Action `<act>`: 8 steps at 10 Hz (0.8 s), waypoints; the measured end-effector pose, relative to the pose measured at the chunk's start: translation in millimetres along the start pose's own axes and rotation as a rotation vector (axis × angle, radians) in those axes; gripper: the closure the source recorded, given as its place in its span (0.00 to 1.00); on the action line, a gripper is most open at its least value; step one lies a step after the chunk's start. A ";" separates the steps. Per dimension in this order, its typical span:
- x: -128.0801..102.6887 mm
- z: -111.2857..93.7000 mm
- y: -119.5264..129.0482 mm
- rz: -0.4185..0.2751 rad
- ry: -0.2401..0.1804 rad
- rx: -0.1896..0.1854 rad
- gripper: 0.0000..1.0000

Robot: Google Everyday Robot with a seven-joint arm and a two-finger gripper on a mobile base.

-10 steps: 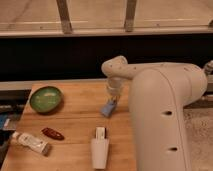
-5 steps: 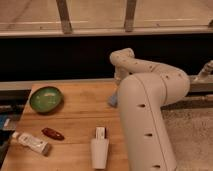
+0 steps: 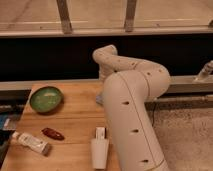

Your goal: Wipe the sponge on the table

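The wooden table (image 3: 75,117) fills the lower left of the camera view. My white arm (image 3: 130,100) bends down over its far right part and takes up most of the middle. The gripper is hidden behind the forearm, above the tabletop near the far edge. Only a light blue-grey sliver of the sponge (image 3: 100,97) peeks out at the arm's left edge, down on the wood.
A green bowl (image 3: 46,98) sits at the table's far left. A red-brown object (image 3: 52,133) and a white tube (image 3: 31,142) lie near the front left. A white cup (image 3: 99,152) stands at the front, close to my arm. Speckled floor lies to the right.
The arm has swung to the left and now covers the gripper. The sponge has slid along the table towards the far edge and is almost hidden.
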 end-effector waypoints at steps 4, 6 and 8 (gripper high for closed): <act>44.8 -0.2 54.7 -0.135 -0.005 -0.001 1.00; 69.7 5.2 48.5 -0.116 0.003 -0.006 1.00; 94.8 9.7 19.8 -0.051 0.010 0.002 1.00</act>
